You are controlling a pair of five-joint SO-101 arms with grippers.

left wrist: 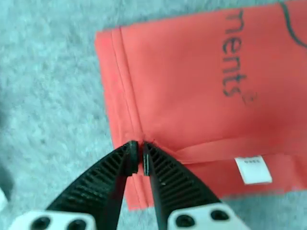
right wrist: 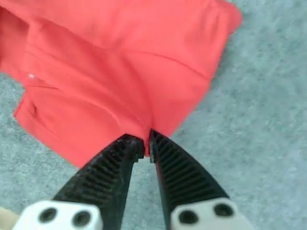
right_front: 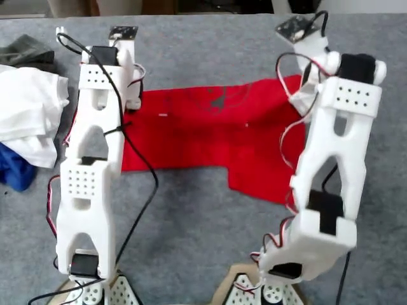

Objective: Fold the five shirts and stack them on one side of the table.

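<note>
— Whereabouts of the red shirt (right_front: 210, 127)?

— Spread flat across the middle of the grey tabletop (right_front: 191, 241), between the two arms, with one part reaching nearer on the right side. Dark print (left wrist: 235, 52) on the upturned face.

— And the left gripper (left wrist: 140, 155)?

— Down at the shirt's left edge, closed to a sliver, pinching a raised crease of red cloth right beside the stitched hem. White label (left wrist: 253, 170) sewn near that pinch.

— Right gripper (right wrist: 147, 146)?

— At the shirt's right edge, toward the far side. Clamped just as tight on the very rim of the fabric, with creases fanning away from the tips.

— Anything else lying about?

— Heaped at the left edge of the tabletop, well apart from the red one: a crumpled white shirt (right_front: 28, 108), a blue garment (right_front: 14, 170) peeking out at its near side, and a dark garment (right_front: 28, 51) beyond it on the far side.
</note>
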